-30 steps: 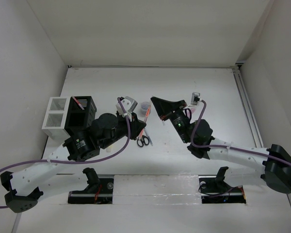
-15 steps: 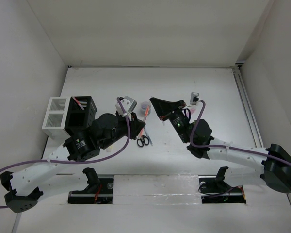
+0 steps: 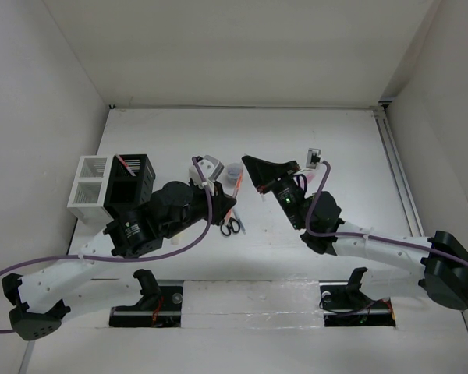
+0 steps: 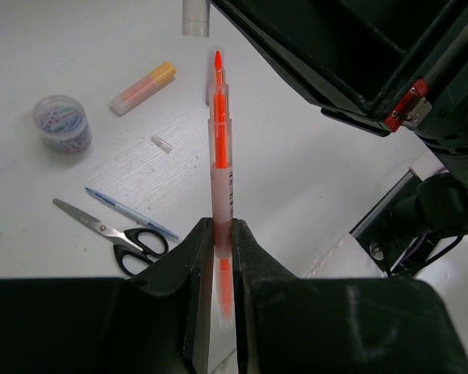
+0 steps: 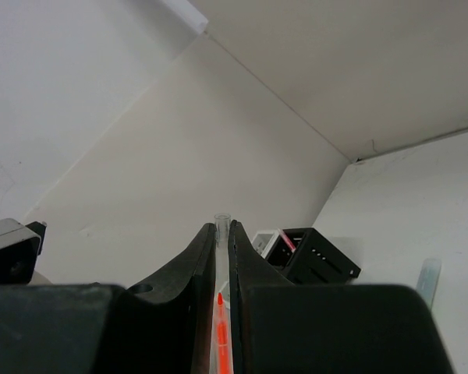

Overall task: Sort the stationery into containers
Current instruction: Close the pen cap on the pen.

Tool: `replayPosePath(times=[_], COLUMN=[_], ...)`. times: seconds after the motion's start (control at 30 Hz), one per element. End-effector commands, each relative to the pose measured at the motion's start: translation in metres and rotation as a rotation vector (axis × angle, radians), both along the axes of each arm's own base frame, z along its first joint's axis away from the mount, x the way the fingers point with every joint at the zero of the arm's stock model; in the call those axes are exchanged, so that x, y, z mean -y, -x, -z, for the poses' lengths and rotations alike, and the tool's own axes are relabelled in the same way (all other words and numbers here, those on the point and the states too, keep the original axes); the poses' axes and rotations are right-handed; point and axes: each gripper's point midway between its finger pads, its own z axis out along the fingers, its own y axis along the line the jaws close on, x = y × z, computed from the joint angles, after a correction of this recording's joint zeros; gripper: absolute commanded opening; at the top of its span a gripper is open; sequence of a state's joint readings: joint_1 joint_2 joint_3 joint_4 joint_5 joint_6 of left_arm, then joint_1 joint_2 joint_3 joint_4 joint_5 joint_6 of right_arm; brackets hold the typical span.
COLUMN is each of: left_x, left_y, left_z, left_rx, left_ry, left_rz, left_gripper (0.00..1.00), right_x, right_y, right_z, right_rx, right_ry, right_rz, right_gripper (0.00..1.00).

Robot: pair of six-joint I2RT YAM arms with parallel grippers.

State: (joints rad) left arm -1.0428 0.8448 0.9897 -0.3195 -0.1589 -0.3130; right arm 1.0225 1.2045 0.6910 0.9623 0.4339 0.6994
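The left gripper is squeezed tight on an orange pen. Its own camera shows this up close. The pen sticks straight out from between the two fingers, up off the table, with its pointy orange tip far from the hand. The pen has a see-through body with orange inside. From above, the left gripper is hard to make out, and the pen is only a thin orange line.

Only the left camera shows the small things well, lying on the white table under the pen. There are black-handled scissors with a thin blue pen just beside them. Farther off are a tiny clear piece, a round jar of coloured paper clips, and a stubby highlighter with a yellow end. From above, the scissors, the blue pen and the jar can be picked out.

The right gripper is pinched closed on a thin clear tube. I cannot tell if it is a pen or a cap. From above, the right gripper is a black wedge near the jar.

Far behind the tube, the right camera shows the sides of the black box and the white box. From above, the white box has two parts. The black box touches it, with a thin red pen inside. Both sit at the left of the table, well apart from the orange pen.
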Motion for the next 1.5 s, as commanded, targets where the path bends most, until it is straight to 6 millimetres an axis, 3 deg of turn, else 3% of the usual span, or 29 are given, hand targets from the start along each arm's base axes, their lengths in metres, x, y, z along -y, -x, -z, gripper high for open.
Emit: replayPosePath(times=[0.0, 0.47, 0.83, 1.47], left_x=[0.004, -0.001, -0.004, -0.006], left_y=[0.0, -0.004, -0.006, -0.005], left_z=[-0.017, -0.019, -0.022, -0.024], left_rx=[0.021, 0.035, 0.039, 0.044], left_ry=[0.043, 0.046, 0.043, 0.051], left_rz=[0.018, -0.016, -0.035, -0.035], left_gripper=[0.0, 0.0, 0.0, 0.0], right_x=[0.011, 0.017, 0.004, -0.003], right_y=[0.004, 0.007, 0.009, 0.009], right_z=[-0.034, -0.037, -0.02, -0.014], right_rx=[0.051, 0.058, 0.042, 0.041], right_ry=[-0.081, -0.079, -0.041, -0.037], right_rz=[0.026, 0.031, -0.014, -0.034], right_gripper=[0.0, 0.0, 0.0, 0.0])
